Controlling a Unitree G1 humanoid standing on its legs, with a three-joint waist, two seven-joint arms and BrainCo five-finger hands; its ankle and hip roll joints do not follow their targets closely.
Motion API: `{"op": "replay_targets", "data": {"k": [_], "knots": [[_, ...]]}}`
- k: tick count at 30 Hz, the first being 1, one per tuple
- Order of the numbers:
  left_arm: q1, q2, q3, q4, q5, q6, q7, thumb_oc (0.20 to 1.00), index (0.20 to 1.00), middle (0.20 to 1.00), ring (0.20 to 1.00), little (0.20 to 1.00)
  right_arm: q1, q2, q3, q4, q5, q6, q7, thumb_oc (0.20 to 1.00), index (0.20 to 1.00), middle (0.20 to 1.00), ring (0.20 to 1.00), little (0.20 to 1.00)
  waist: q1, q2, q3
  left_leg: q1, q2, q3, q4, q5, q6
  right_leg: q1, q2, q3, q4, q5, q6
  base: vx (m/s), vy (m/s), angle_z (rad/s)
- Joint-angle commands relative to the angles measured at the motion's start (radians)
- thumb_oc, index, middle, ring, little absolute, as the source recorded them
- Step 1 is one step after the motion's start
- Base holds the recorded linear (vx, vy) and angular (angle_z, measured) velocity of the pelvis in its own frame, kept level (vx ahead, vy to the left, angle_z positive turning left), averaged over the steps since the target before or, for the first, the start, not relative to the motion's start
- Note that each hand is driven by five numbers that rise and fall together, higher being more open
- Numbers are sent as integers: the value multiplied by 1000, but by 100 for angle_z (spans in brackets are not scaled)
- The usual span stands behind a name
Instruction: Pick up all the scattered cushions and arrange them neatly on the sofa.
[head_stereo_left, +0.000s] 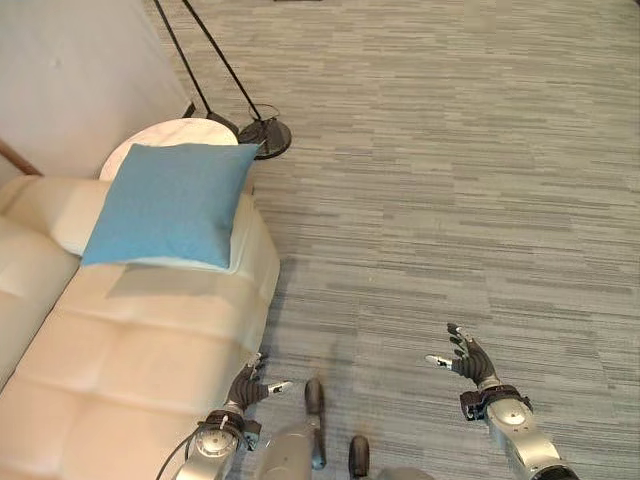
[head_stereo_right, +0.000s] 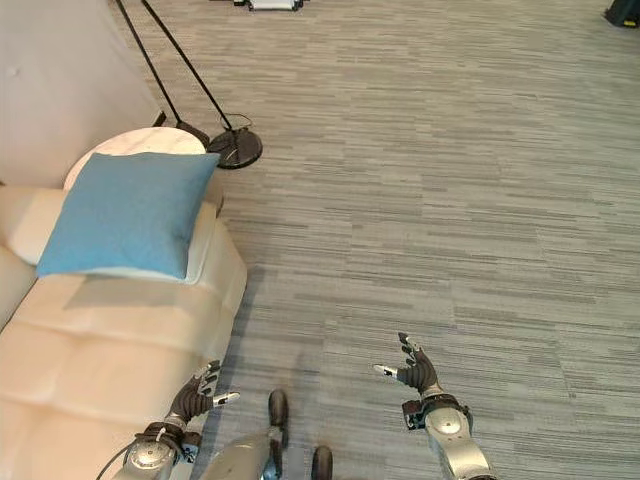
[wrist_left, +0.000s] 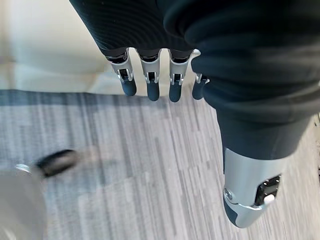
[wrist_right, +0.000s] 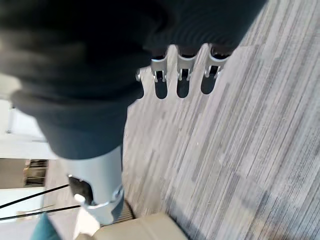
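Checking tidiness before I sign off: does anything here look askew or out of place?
Little stands out. The blue cushion lies on the sofa, slightly rotated, atop its cream armrest. Both the left hand and right hand are open and empty.

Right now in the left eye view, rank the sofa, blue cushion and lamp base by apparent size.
1. sofa
2. blue cushion
3. lamp base, though it stands farther from the camera

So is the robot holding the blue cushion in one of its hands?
No, the blue cushion lies on the cream sofa, while the left hand and right hand hang open and empty over the carpet.
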Motion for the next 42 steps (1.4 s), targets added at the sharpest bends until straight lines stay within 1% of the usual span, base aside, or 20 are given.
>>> {"op": "replay_targets", "data": {"k": [1,6,7,8,10,11,14,15,17,19,22,25,27,30,31,33,34,35,39,42], "knots": [[1,14,13,-32,15,-32,17,1000,1000,1000,1000,1000,46,-25,-23,-63,-6,-34,-5,1000,1000,1000,1000,1000,32,9,-42,24,38,38,-65,78,-38,-6,-72,14,128,-95,73,648,171,-22],[12,23,35,-14,17,-24,20,1000,1000,1000,1000,1000,70,-14,-32,-72,-20,-23,10,1000,1000,1000,1000,1000,63,-23,-85,8,44,118,-58,112,-6,91,-91,48,198,-106,101,542,162,-23],[19,22,42,-7,17,-22,22,1000,1000,1000,1000,1000,69,-12,-29,-66,-28,-21,12,1000,1000,1000,1000,1000,70,-39,-91,-2,24,110,-20,102,8,79,-114,48,256,-37,128,571,195,9],[19,22,42,-7,17,-22,22,1000,1000,1000,1000,1000,68,-12,-29,-66,-28,-21,12,1000,1000,1000,1000,1000,72,-36,-94,-6,29,111,-18,103,8,75,-110,51,255,-34,127,280,137,23],[16,27,47,1,8,-19,28,1000,1000,1000,1000,1000,62,4,-29,-60,-30,-23,17,1000,1000,1000,1000,1000,67,-58,-78,16,9,96,32,62,34,-3,-151,51,468,149,206,356,193,4],[19,32,62,3,-11,-21,32,1000,1000,1000,1000,1000,53,16,-25,-58,-28,-26,12,1000,1000,1000,1000,1000,63,-46,-69,67,12,81,48,16,56,-76,-175,37,601,222,218,368,194,-2],[20,33,63,5,-20,-22,35,1000,1000,1000,1000,1000,47,21,-19,-61,-32,-30,7,1000,1000,1000,1000,1000,46,-15,-54,163,8,36,22,-20,71,-194,-158,17,675,157,161,442,166,31],[30,34,64,0,-32,-29,31,1000,1000,1000,1000,1000,49,17,-19,-64,-31,-33,6,1000,1000,1000,1000,1000,27,-1,-44,227,-1,-7,8,-42,69,-242,-171,-38,606,76,142,574,106,66],[39,36,60,-1,-46,-30,31,1000,1000,1000,1000,1000,51,13,-19,-65,-28,-36,4,1000,1000,1000,1000,1000,11,12,-34,275,-10,-65,-1,-61,60,-307,-154,-63,510,18,120,418,19,104],[39,32,58,-2,-49,-28,28,1000,1000,1000,1000,1000,51,9,-19,-66,-27,-33,3,1000,1000,1000,1000,1000,2,13,-29,293,-18,-94,-2,-68,56,-314,-143,-55,452,16,125,270,-16,91],[18,17,50,23,-50,-33,27,1000,1000,1000,1000,1000,51,-2,-14,-47,-27,-33,-1,1000,1000,1000,1000,1000,-24,-1,-2,344,-63,-218,-3,-97,41,-365,-66,67,266,40,139,336,-62,150],[0,7,19,45,-47,-37,11,1000,1000,1000,1000,1000,73,-6,-26,-31,-18,-36,0,1000,1000,1000,1000,1000,-33,-20,-1,364,-107,-345,35,-133,25,-344,-91,76,192,73,139,239,-132,179],[-5,2,16,56,-50,-37,9,1000,1000,1000,1000,1000,75,-8,-29,-23,-18,-39,0,1000,1000,1000,1000,1000,-38,-20,-7,358,-108,-363,57,-132,13,-327,-102,58,172,80,134,182,-129,194],[-7,-7,7,76,-69,-40,6,1000,1000,1000,1000,1000,69,-18,-21,-12,-18,-41,1,1000,1000,1000,1000,1000,-35,-19,-13,308,-82,-319,174,-134,-30,-269,-130,-1,141,75,116,172,-129,90],[-11,-11,11,93,-76,-40,9,1000,1000,1000,1000,1000,58,-25,-16,-11,-13,-42,0,1000,1000,1000,1000,1000,-32,-20,-6,247,-40,-218,256,-134,-41,-230,-140,-36,134,52,101,93,-87,107],[-11,-10,11,93,-76,-40,9,1000,1000,1000,1000,1000,58,-25,-16,-11,-13,-42,0,1000,1000,1000,1000,1000,-34,-22,-10,243,-43,-219,253,-130,-40,-234,-142,-38,133,54,102,106,-65,95],[-16,-9,13,115,-73,-35,12,1000,1000,1000,1000,1000,57,-29,-22,-16,4,-48,-2,1000,1000,1000,1000,1000,-36,-24,-18,198,40,-30,207,-155,-18,-180,-157,-114,119,6,91,308,-82,157],[-22,-2,21,129,-68,-35,14,1000,1000,1000,1000,1000,63,-24,-29,-14,9,-44,-3,1000,1000,1000,1000,1000,-40,-24,-34,160,52,53,140,-108,-19,-162,-152,-143,106,-7,90,309,-82,164],[-14,1,35,123,-65,-32,14,1000,1000,1000,1000,1000,59,-23,-28,13,5,-36,-8,1000,1000,1000,1000,1000,-26,-21,-44,110,77,128,78,-53,-47,-99,-136,-163,91,-50,95,301,57,59],[6,-2,55,134,-65,-29,17,1000,1000,1000,1000,1000,60,-19,-23,10,-8,-31,-1,1000,1000,1000,1000,1000,-16,-21,-53,140,67,108,45,-38,-26,-88,-135,-163,112,-51,95,189,99,91]]}}
